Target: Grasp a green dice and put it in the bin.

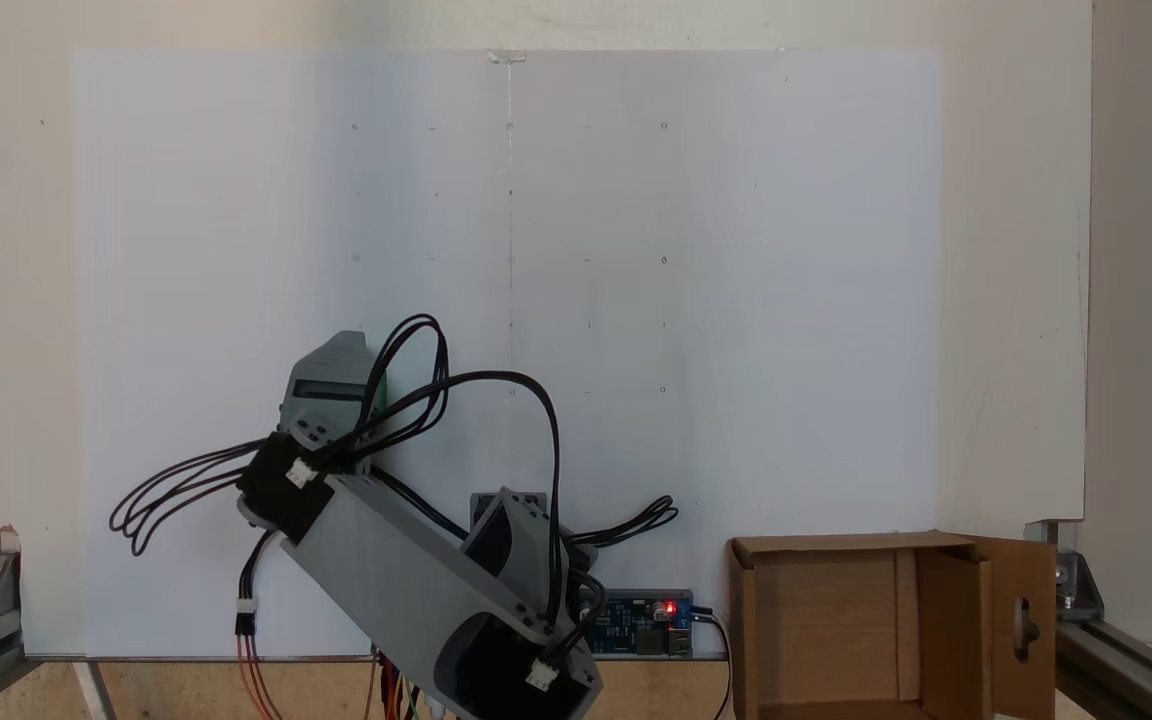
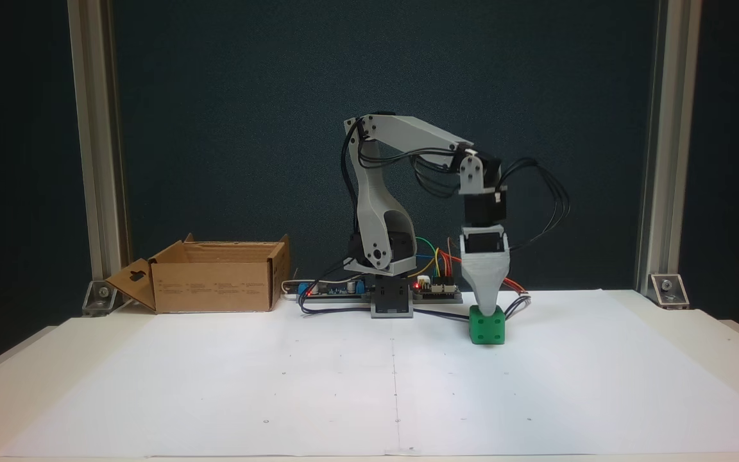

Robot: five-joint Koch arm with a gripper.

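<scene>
Below, rounded glossy green dice (image 2: 487,326)

White bench (image 2: 151,385) under white paper sheets (image 2: 318,378), dark blue-green backdrop wall (image 2: 228,96), two upright aluminium frame posts (image 2: 93,128), metal corner brackets (image 2: 668,289), even soft lighting

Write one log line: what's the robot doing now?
stage: at pickup | hand: down on green dice, grip unclear | dice: on table | bin: open, apart
</scene>
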